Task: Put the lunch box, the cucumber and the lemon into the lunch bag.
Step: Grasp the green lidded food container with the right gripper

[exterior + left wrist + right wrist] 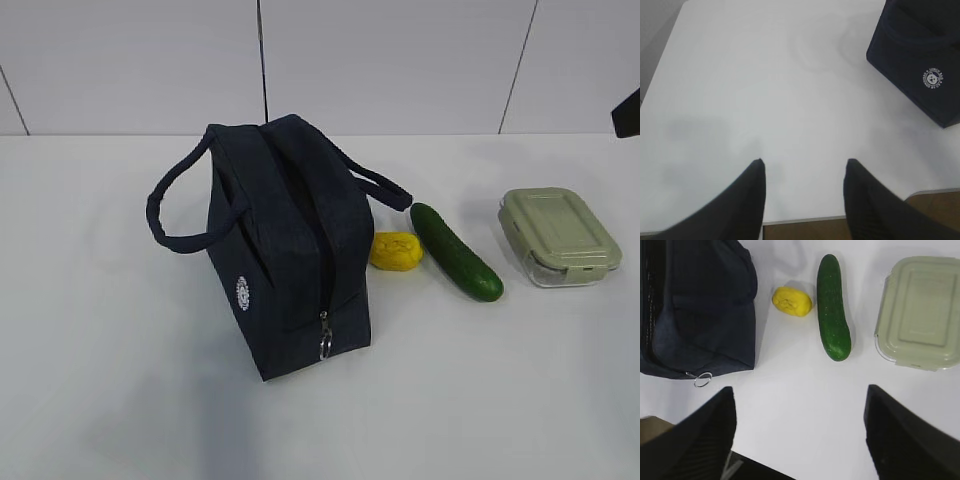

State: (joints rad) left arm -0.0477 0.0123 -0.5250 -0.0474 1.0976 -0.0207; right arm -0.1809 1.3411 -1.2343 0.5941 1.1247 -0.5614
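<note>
The dark navy lunch bag (285, 245) stands on the white table, zipper open, ring pull (325, 346) hanging at its near end; it also shows in the left wrist view (920, 55) and the right wrist view (695, 310). Right of it lie the yellow lemon (396, 251) (791, 301), the dark green cucumber (456, 251) (833, 306) and the lunch box (559, 236) (920, 312) with its sage-green lid. My left gripper (804, 165) is open and empty over bare table left of the bag. My right gripper (799, 392) is open and empty, on the near side of the cucumber.
The white table (120, 400) ends at a near edge seen in both wrist views, with brown floor (805, 230) below. A white panelled wall (400, 60) stands behind. A dark arm part (627, 112) shows at the right edge.
</note>
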